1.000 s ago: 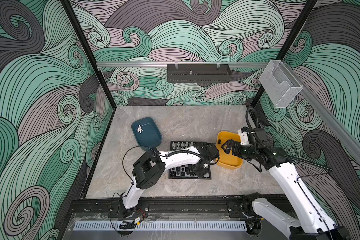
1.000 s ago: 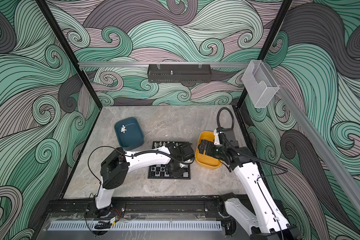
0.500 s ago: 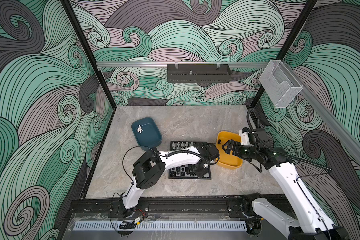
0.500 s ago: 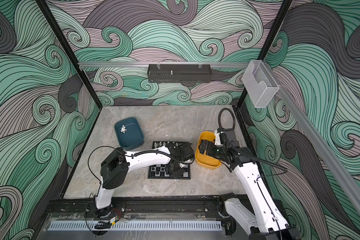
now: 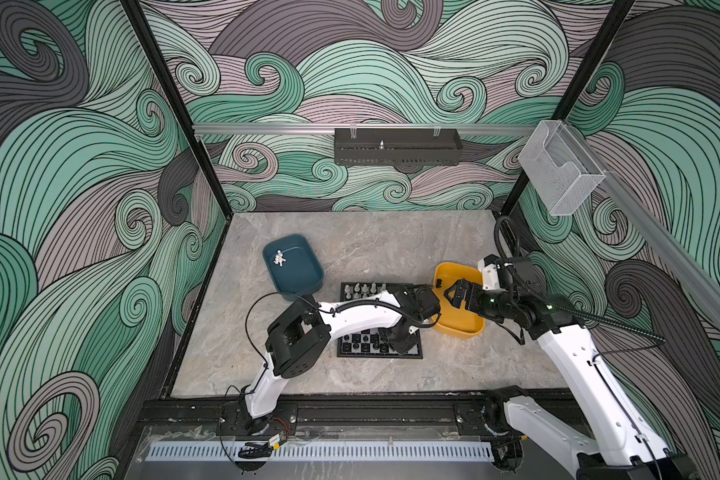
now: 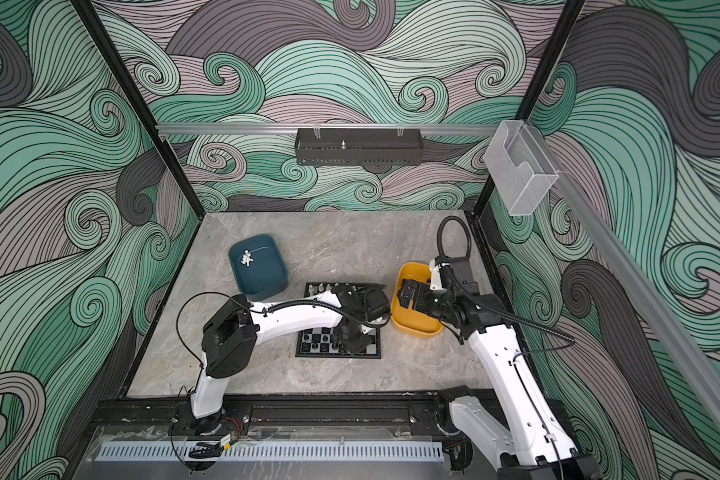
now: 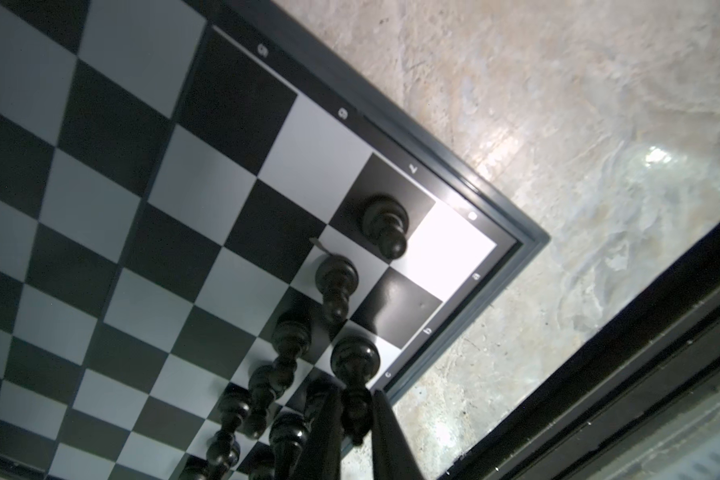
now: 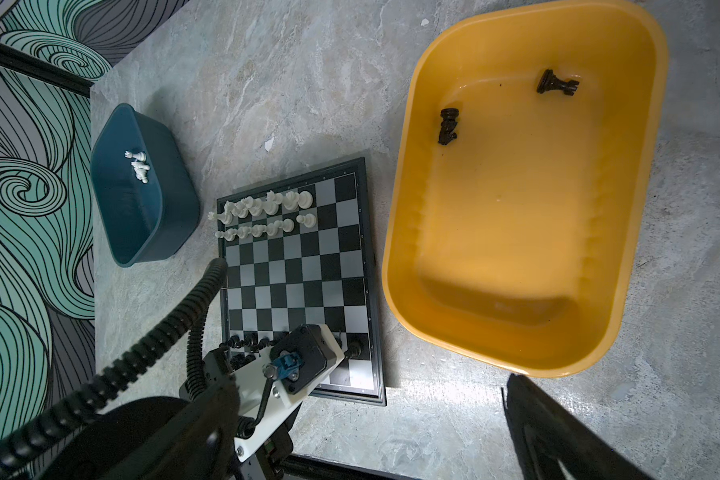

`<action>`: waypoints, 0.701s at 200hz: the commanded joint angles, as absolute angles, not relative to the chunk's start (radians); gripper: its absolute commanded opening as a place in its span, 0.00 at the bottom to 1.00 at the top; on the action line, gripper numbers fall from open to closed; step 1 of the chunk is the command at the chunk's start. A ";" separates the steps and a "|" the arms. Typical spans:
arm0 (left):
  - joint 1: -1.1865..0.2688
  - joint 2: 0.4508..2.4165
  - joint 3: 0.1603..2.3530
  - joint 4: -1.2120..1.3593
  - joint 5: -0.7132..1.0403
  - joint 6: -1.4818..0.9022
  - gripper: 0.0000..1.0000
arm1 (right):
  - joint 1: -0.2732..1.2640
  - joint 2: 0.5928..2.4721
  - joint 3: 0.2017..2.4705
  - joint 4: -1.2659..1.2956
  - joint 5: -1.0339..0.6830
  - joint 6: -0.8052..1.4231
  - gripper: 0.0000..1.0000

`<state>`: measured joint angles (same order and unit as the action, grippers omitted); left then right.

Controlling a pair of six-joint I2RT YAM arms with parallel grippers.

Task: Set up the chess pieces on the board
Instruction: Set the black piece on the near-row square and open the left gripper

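Observation:
The board (image 5: pixel 381 356) (image 6: pixel 337 356) (image 8: pixel 292 266) lies mid-table. White chess pieces (image 5: pixel 364 289) (image 8: pixel 267 212) fill its far rows and black ones (image 5: pixel 366 338) (image 7: pixel 385 224) its near rows. My left gripper (image 5: pixel 398 345) (image 6: pixel 352 345) (image 7: pixel 355 390) points down at the board's near right corner. It is slightly open around the head of a black piece (image 7: pixel 355 357) that stands on an edge square. My right gripper (image 5: pixel 452 295) (image 6: pixel 406 293) (image 8: pixel 366 386) hangs open and empty over the yellow tray. Two black pieces (image 8: pixel 449 126) lie in that tray.
A teal tray (image 5: pixel 296 286) (image 6: pixel 262 286) (image 8: pixel 142 224) at the board's far left holds a few white pieces (image 5: pixel 279 258) (image 8: pixel 138 164). The left arm stretches across the board's middle. A black frame rail (image 7: pixel 599 395) runs along the table's near edge.

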<state>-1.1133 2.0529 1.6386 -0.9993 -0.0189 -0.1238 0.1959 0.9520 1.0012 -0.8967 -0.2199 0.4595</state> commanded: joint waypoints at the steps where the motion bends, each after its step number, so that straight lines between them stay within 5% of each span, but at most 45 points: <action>1: -1.114 2.066 1.674 -1.036 -0.029 -0.133 0.21 | 0.190 0.943 0.985 -0.909 -0.230 0.449 1.00; 50: -1.112 2.067 1.677 -1.045 -0.028 -0.131 0.21 | 0.185 0.942 0.985 -0.909 -0.235 0.449 1.00; 140: -1.112 2.049 1.664 -1.060 -0.027 -0.137 0.04 | 0.178 0.942 0.979 -0.907 -0.244 0.451 1.00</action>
